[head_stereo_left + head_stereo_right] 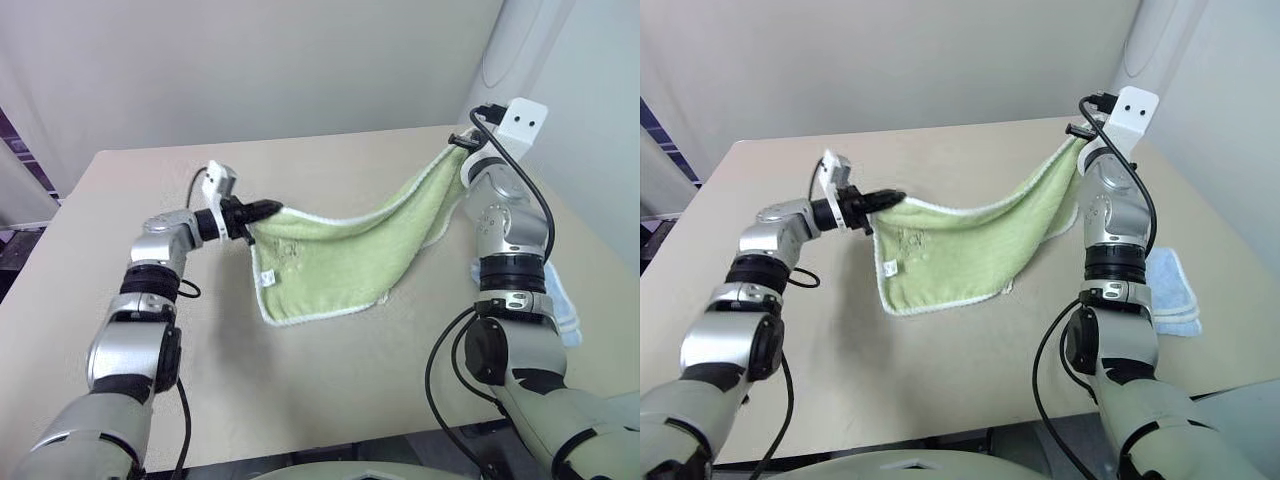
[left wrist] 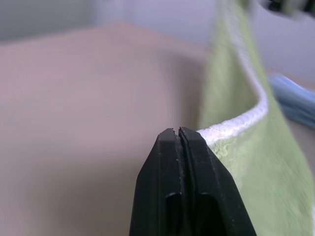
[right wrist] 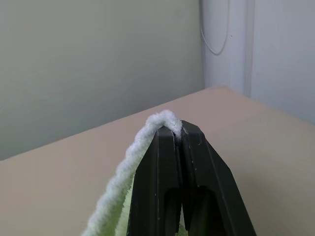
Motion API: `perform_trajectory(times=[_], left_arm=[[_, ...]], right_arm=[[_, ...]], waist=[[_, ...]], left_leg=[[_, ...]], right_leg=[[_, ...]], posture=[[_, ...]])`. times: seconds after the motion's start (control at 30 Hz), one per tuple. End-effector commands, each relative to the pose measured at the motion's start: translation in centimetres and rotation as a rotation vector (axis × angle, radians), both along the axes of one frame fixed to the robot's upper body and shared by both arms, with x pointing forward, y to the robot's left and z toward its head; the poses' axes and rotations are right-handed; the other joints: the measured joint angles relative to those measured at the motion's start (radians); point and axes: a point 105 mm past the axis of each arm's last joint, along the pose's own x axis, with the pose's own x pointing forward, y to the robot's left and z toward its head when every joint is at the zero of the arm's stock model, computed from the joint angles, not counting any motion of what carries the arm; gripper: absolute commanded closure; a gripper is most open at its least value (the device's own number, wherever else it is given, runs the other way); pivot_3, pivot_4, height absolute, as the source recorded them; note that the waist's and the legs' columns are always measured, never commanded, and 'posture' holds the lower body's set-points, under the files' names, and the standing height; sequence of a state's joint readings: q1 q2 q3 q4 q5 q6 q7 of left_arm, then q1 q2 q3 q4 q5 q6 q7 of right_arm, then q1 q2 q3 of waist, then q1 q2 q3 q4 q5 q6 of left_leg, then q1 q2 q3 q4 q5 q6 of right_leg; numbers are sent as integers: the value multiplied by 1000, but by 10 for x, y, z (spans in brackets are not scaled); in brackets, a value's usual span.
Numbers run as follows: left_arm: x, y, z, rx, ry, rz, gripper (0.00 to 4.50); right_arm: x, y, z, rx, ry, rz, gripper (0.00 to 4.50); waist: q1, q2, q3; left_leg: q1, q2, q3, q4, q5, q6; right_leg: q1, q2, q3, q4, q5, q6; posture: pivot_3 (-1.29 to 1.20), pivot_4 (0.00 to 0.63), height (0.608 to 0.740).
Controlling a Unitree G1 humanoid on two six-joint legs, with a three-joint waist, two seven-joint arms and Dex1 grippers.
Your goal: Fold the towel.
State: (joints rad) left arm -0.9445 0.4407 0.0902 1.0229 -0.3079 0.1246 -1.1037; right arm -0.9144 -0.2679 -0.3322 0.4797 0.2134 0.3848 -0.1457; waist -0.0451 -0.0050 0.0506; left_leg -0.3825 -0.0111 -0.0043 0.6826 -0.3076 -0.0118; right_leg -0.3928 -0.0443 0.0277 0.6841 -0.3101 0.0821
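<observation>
My left end effector is clamped on one corner of the towel, its two black fingers pressed together over the white corded edge, as the left wrist view shows. From there the light green cloth sags in a long curve across the middle of the tabletop; its lower part hangs down and appears to rest on the surface, with the small dark motif just beside my left grip. The far end of the towel rises to my right end effector, which is held higher and is shut on the other corner, the white cord pinched at its fingertips in the right wrist view. A smaller light blue towel lies on the tabletop beside my right arm, well apart from the work.

I judge I am stretching the top edge before laying a fold. To do it well I should level the two corners, keep the edge taut without tugging the cord out of either pinch, and let the hanging part settle flat, without wrinkles.
</observation>
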Motion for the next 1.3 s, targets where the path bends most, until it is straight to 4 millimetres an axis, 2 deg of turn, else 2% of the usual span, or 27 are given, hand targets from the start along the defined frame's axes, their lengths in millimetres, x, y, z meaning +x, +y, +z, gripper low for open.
perform_trajectory(times=[0.03,0.3,0.43,0.5,0.6,0.73,0.93,1.07,1.3], left_arm=[[20,19,22,5,-78,181,4451],[44,30,69,-57,-181,391,4451],[51,45,105,-106,-260,522,4451],[51,49,113,-105,-279,550,4451],[49,51,108,-65,-281,528,4451],[40,56,91,-55,-263,438,4451],[19,71,55,-2,-191,303,4451],[0,81,41,-30,-132,192,4451],[-38,95,10,8,30,-15,4451]], right_arm=[[-4,-4,23,-24,-89,9,4500],[1,0,24,-2,-120,84,4500],[10,8,42,0,-178,160,4500],[14,11,46,25,-190,211,4500],[14,14,42,50,-190,292,4500],[-4,16,30,93,-208,429,4500],[-58,13,4,62,-175,584,4500],[-99,6,-6,114,-154,615,4500],[-151,13,-33,156,-55,682,4500]], waist=[[0,0,0],[0,0,0],[-2,-1,0],[-5,-1,0],[-4,-1,0],[0,-1,0],[3,-1,0],[3,-1,0],[4,-2,-1]], left_leg=[[0,0,0,0,0,0],[-10,-1,0,1,1,-1],[-10,-1,0,1,1,-2],[-10,-2,1,1,1,-2],[-9,-2,0,0,2,-3],[-9,-2,0,0,2,-3],[-11,-2,0,0,2,-3],[-11,-1,-1,1,2,-3],[-5,-1,-1,1,3,-2]], right_leg=[[0,0,0,0,0,0],[-9,-1,0,0,1,2],[-10,-1,0,1,1,2],[-11,-1,1,2,1,2],[-11,0,1,3,1,2],[-10,-1,1,2,1,2],[-11,-1,0,2,1,2],[-11,-1,0,3,1,2],[-5,0,-1,4,1,1]], posture=[[0,0,740],[0,0,740],[0,0,740],[0,0,740],[0,0,740],[0,0,740],[0,0,740],[0,0,740],[0,0,740]])
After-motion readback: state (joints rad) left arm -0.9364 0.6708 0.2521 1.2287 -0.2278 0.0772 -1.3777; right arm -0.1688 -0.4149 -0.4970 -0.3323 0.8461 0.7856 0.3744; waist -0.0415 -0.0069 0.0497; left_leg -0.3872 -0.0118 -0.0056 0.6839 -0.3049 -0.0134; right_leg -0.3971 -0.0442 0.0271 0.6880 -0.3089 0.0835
